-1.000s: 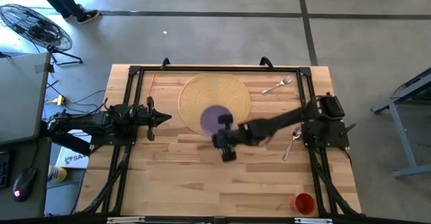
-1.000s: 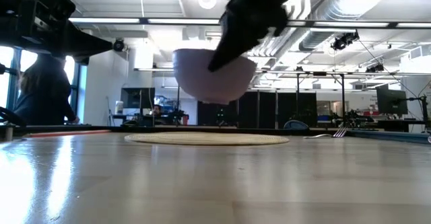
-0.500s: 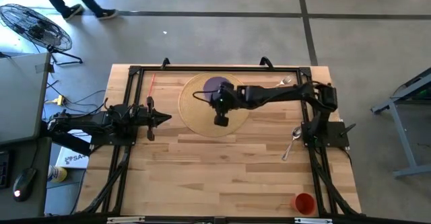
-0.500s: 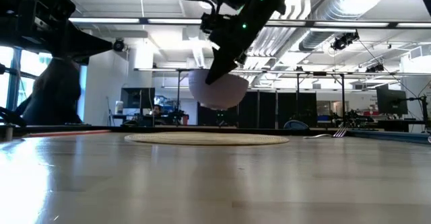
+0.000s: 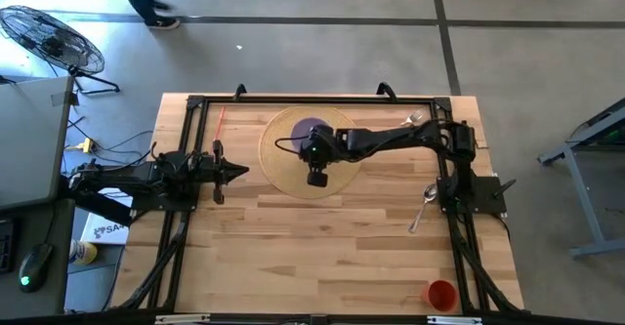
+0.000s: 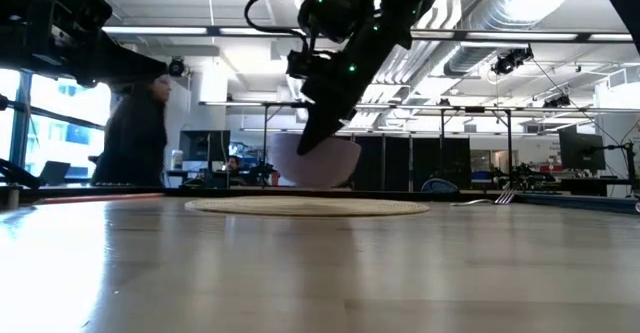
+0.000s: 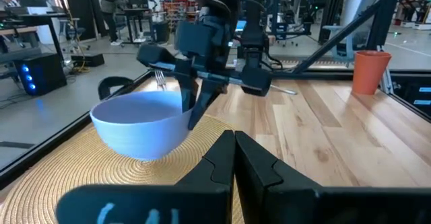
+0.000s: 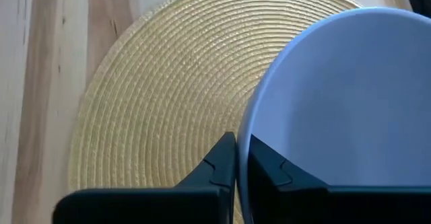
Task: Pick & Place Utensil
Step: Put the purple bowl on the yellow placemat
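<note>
While high view hides gap, bowl point(image 6: 318, 163) hangs above placemat point(image 6: 308, 207).

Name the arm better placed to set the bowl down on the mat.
Right. The right gripper already grips the bowl by its rim over the woven mat; the left gripper waits beside it.

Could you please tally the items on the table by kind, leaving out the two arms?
Bowl: 1
Woven placemat: 1
Fork: 1
Spoon: 1
Orange cup: 1
Red stick: 1
Total: 6
</note>
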Controlling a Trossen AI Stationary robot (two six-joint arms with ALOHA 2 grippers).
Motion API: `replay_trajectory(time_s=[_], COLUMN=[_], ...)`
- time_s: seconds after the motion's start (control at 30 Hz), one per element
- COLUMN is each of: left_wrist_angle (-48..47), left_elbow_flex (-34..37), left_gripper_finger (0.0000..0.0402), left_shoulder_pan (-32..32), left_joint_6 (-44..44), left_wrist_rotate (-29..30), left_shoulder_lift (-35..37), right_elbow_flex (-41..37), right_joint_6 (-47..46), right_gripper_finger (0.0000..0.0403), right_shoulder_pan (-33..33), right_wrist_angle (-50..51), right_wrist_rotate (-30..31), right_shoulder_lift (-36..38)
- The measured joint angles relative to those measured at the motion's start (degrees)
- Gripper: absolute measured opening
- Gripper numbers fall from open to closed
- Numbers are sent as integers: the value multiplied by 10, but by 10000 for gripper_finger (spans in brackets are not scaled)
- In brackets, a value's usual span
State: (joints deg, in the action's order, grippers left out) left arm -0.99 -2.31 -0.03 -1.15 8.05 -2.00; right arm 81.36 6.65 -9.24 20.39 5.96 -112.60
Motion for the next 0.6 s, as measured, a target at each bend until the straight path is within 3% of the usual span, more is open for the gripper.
replay_trajectory(time_s=[0.6], left_wrist_angle=[0], left_elbow_flex=[0], left_gripper_finger=[1], left_shoulder_pan=[0], left_joint_6=[0], left_wrist_rotate=[0], left_shoulder_lift=[0], right_elbow_flex=[0], right_joint_6=[39], right_gripper_finger=[14], right_shoulder_pan=[-13], right_wrist_angle=[-23], right_wrist_rotate=[-3], right_shoulder_lift=[-28])
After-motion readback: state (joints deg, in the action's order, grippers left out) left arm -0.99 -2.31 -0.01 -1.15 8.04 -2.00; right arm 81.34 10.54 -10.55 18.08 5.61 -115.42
